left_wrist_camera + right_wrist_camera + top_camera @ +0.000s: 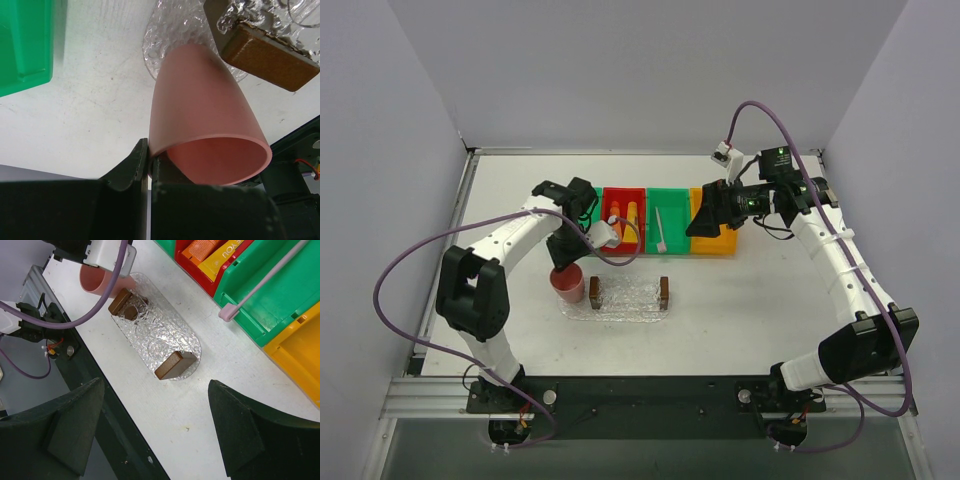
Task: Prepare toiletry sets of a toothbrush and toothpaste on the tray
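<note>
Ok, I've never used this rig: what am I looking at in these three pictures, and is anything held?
A robot left arm and right arm are bolted at the near edge of the table. One picture looks down from above; the other two come from a camera on each wrist. The left fingers pinch the rim of a pink cup beside the clear tray, which has a brown block at each end. The right fingers stand open, holding nothing. Two toothpaste tubes lie in the red bin, the toothbrush in the green bin right of it.
</note>
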You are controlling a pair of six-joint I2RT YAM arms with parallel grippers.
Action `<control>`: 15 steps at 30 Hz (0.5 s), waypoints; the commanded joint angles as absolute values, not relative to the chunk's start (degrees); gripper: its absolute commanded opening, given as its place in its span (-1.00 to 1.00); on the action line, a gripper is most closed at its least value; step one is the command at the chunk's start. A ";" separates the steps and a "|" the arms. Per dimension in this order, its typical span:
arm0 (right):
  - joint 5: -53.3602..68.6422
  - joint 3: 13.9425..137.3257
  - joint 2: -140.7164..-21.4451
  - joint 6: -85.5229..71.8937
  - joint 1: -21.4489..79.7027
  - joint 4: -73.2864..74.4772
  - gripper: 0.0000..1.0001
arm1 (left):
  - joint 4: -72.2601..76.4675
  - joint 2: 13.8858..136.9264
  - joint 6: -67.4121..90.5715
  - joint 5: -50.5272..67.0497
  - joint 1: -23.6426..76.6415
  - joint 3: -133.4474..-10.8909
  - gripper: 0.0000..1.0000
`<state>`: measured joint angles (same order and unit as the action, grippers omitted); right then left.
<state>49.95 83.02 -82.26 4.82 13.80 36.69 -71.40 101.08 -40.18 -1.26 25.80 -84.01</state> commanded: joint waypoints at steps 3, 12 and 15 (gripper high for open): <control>51.77 82.88 -81.12 6.15 13.27 37.26 0.59 | -70.23 101.51 -39.64 -2.02 26.28 -83.23 -1.00; 51.77 82.62 -81.30 6.33 13.27 37.27 0.59 | -69.96 102.13 -39.29 -1.84 26.46 -82.97 -1.00; 51.77 82.44 -81.30 6.42 13.36 37.27 0.59 | -70.13 102.30 -39.02 -1.93 26.63 -83.06 -1.00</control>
<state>49.98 83.00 -82.26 4.86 13.80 36.71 -70.81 102.13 -39.57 -1.72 26.22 -82.91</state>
